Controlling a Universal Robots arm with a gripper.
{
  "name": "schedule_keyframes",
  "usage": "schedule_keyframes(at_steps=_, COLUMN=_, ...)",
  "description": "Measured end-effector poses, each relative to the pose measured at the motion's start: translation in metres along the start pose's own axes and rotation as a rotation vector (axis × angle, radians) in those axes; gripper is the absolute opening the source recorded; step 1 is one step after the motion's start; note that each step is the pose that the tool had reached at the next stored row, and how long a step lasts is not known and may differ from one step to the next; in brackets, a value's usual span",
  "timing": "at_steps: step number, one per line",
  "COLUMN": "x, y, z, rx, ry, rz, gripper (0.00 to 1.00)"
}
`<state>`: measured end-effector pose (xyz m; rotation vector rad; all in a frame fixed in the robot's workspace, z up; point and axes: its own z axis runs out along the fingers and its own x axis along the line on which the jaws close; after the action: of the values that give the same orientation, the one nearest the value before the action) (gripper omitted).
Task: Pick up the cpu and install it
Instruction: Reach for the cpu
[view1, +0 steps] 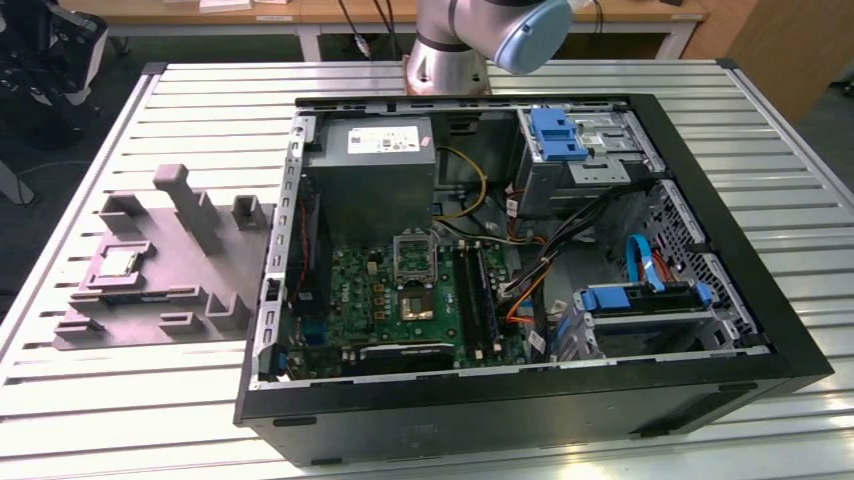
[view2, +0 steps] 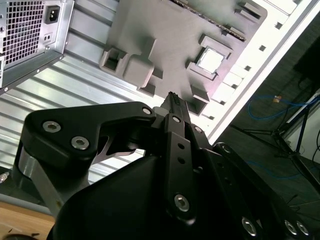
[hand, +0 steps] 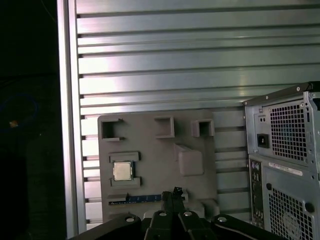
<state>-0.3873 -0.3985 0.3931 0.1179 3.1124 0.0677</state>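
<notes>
We list the cpu (hand: 122, 170) as unpicked, seated in its grey tray (hand: 150, 130) recess ahead of our end effector (hand: 176, 191), which is pinched narrow and empty; pickup and installation both outstanding.

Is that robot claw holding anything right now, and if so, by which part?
Nothing seems to be held. The cpu lies in its pocket on the grey tray, apart from the gripper.
</notes>
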Motion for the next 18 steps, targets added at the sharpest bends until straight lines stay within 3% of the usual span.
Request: schedule_keyframes(at_steps=18, x=0.0085, y=-0.0006, z=-0.0003, rx=0.0001, ry=0.0000, rz=0.000, gripper=0.11)
